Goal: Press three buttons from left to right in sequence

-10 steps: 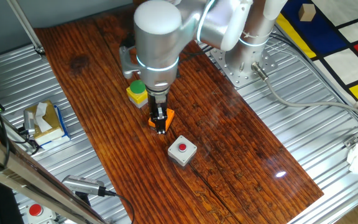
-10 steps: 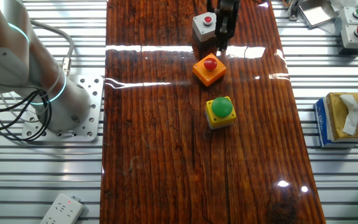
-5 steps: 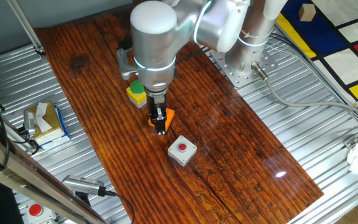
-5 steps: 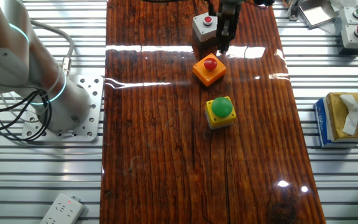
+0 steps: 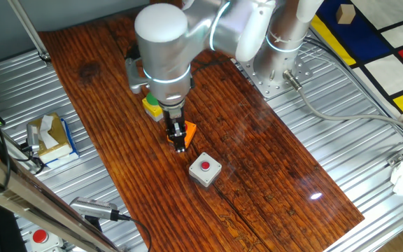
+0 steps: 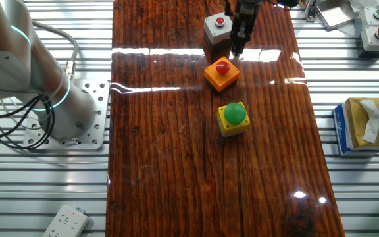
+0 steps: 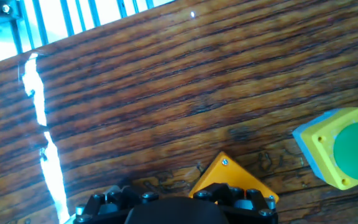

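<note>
Three button boxes stand in a row on the wooden board (image 6: 163, 151). The yellow box with green cap (image 6: 233, 118) is nearest, the orange box with red cap (image 6: 221, 72) is in the middle, and the grey box with red cap (image 6: 216, 26) is farthest. My gripper (image 6: 236, 47) hangs tip down just beyond the orange box's far right corner, beside the grey box. Its fingers show as one narrow dark bar with no gap. In one fixed view the gripper (image 5: 180, 143) covers part of the orange box (image 5: 189, 129). The hand view shows the orange corner (image 7: 224, 175) and the yellow box (image 7: 337, 148).
A tissue box (image 6: 364, 125) lies on the metal table to the right of the board. Two pale button boxes (image 6: 377, 26) stand at the far right corner. A power strip (image 6: 64, 220) lies at the near left. The arm's base (image 6: 51, 99) is left of the board.
The arm's upper joint has swung left in one fixed view. In the other fixed view the gripper has drifted slightly right, beside the orange box. The buttons have not moved.
</note>
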